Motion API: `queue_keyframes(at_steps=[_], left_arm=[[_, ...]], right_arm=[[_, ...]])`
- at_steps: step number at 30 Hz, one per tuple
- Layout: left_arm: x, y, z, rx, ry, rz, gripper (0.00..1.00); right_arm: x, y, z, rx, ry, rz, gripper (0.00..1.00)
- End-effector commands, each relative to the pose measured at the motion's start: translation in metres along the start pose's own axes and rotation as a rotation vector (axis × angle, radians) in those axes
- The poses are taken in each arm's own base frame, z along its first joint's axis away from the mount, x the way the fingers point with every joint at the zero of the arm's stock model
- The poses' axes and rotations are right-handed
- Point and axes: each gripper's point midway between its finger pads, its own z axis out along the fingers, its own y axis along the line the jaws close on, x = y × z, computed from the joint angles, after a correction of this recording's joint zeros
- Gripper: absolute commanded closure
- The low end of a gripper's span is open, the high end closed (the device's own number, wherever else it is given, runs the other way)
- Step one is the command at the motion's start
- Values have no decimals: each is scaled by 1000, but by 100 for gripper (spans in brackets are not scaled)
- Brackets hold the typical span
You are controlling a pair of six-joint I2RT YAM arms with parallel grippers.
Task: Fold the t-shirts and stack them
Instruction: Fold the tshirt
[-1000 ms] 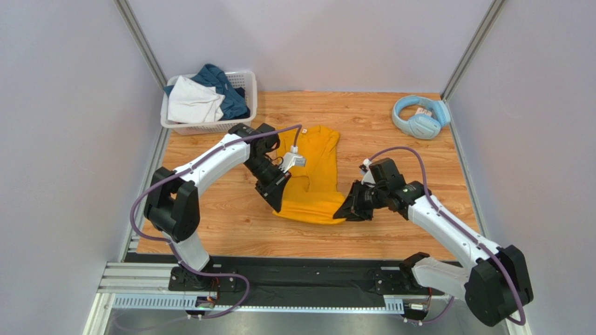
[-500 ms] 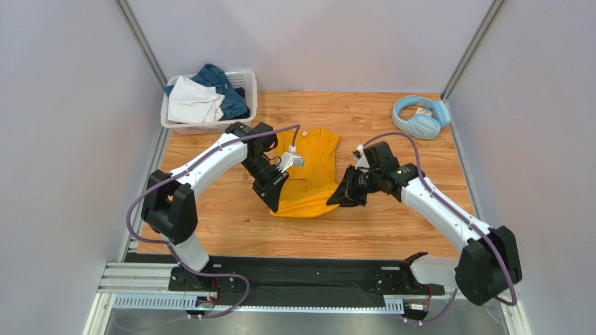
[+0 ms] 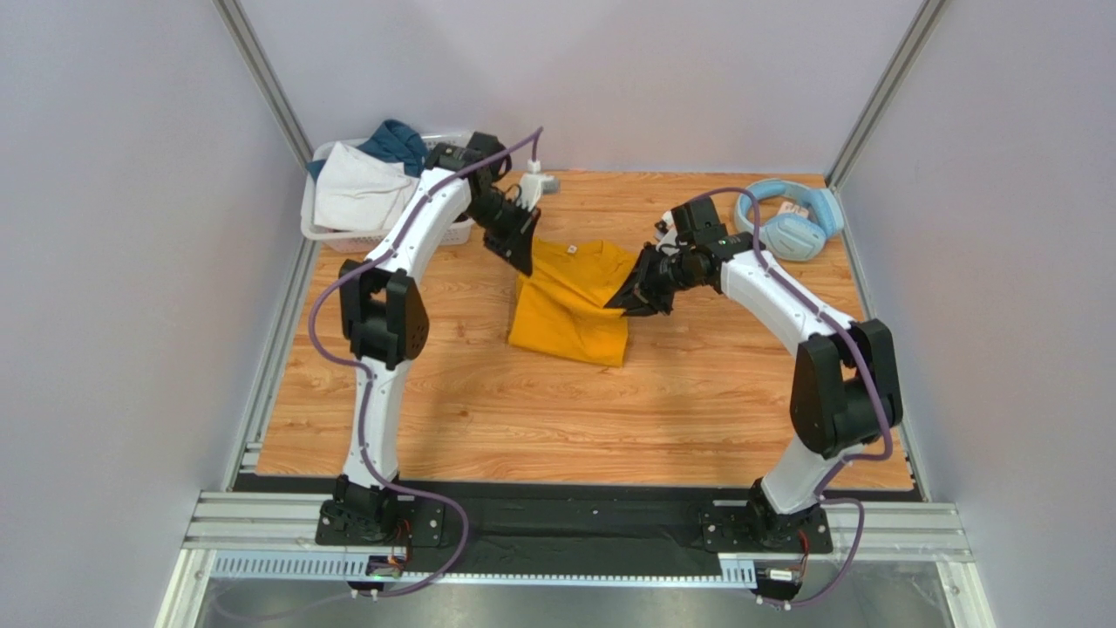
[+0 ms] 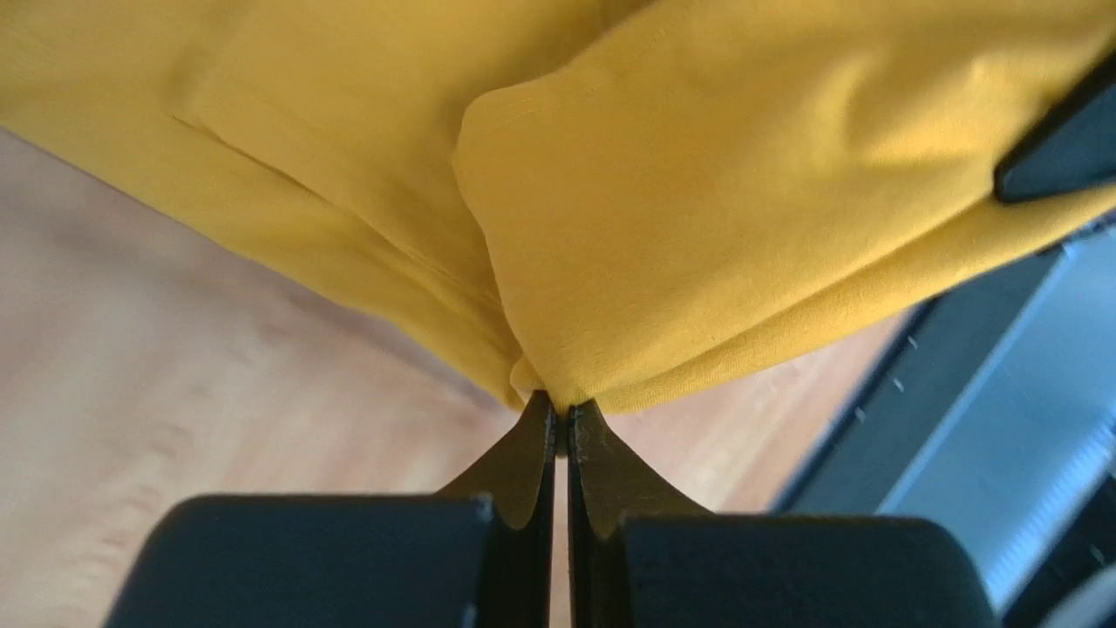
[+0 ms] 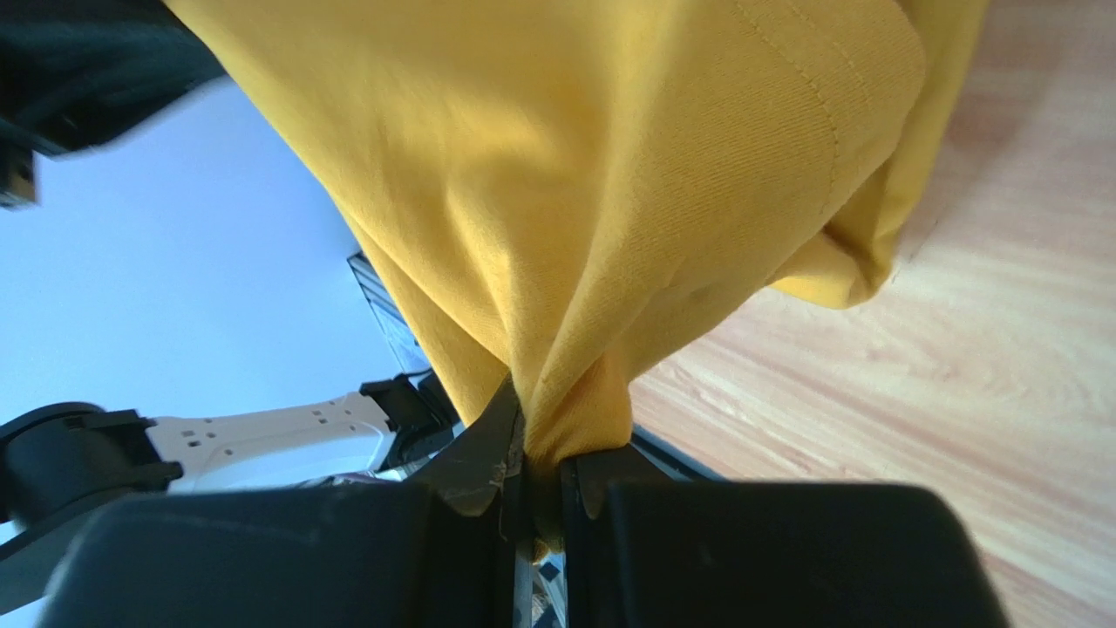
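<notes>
Yellow t-shirt (image 3: 573,308) has been lifted rearward, pinched in both arms' jaws.

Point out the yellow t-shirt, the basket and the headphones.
yellow t-shirt (image 3: 571,314), top view, middle of the cloth.
basket (image 3: 341,241), top view, front wall.
headphones (image 3: 794,237), top view, near ear cup.

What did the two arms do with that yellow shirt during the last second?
Both arms reached away from their bases toward the far side. The left gripper and right gripper, each pinching the yellow t-shirt, lifted its near hem and carried it toward the far end, folding the shirt shorter. The basket, the white garment and teal garment in it, and the headphones stayed put.
</notes>
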Motion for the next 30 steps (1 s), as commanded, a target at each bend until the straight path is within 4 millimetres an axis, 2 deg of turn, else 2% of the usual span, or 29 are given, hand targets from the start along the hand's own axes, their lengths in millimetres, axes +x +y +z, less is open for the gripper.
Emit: queue_keyframes(at_steps=[1, 3, 9, 10, 14, 15, 16, 17, 18, 19, 20, 21, 22, 23, 26, 27, 29, 30], left_arm=[[21, 1, -23, -23, 140, -153, 99], [18, 7, -18, -25, 137, -150, 98], [25, 25, 9, -5, 170, -186, 99], [28, 29, 13, -10, 178, -191, 99], [12, 53, 23, -77, 114, -168, 96], [8, 59, 23, -93, 94, -167, 92], [3, 66, 21, -134, 75, -182, 78], [-10, 79, 19, -171, 13, -165, 76], [-14, 83, 14, -189, -16, -164, 74], [-21, 87, 10, -212, -53, -179, 62], [-33, 97, 2, -233, -119, -166, 54], [-39, 95, -8, -239, -157, -165, 45], [-45, 94, -14, -238, -189, -158, 19], [-52, 96, -24, -249, -226, -146, 1], [-66, 83, -55, -265, -297, -78, 0], [-68, 72, -70, -264, -322, -56, 0], [-70, 47, -80, -192, -353, -20, 0], [-67, 19, -86, -96, -373, 1, 0]], right_arm=[[-26, 15, 0, -57, -14, -27, 100], [-42, 14, 6, -63, -20, -17, 100], [-87, 4, 25, -119, -11, 45, 100], [-92, -2, 34, -133, 15, 69, 100], [-120, -17, 52, -198, 35, 120, 97], [-123, -18, 56, -211, 44, 129, 96], [-130, -23, 64, -216, 57, 148, 90], [-136, -26, 65, -220, 52, 157, 84], [-141, -30, 69, -223, 53, 166, 77], [-144, -31, 71, -226, 55, 174, 64], [-152, -33, 75, -234, 55, 188, 58], [-156, -33, 77, -241, 56, 188, 53], [-160, -31, 77, -250, 58, 188, 47], [-167, -33, 76, -251, 51, 203, 44], [-180, -25, 65, -252, 15, 175, 32], [-182, -19, 58, -247, 4, 154, 30], [-185, -21, 46, -182, -25, 143, 27], [-190, -8, 29, -174, -69, 70, 27]])
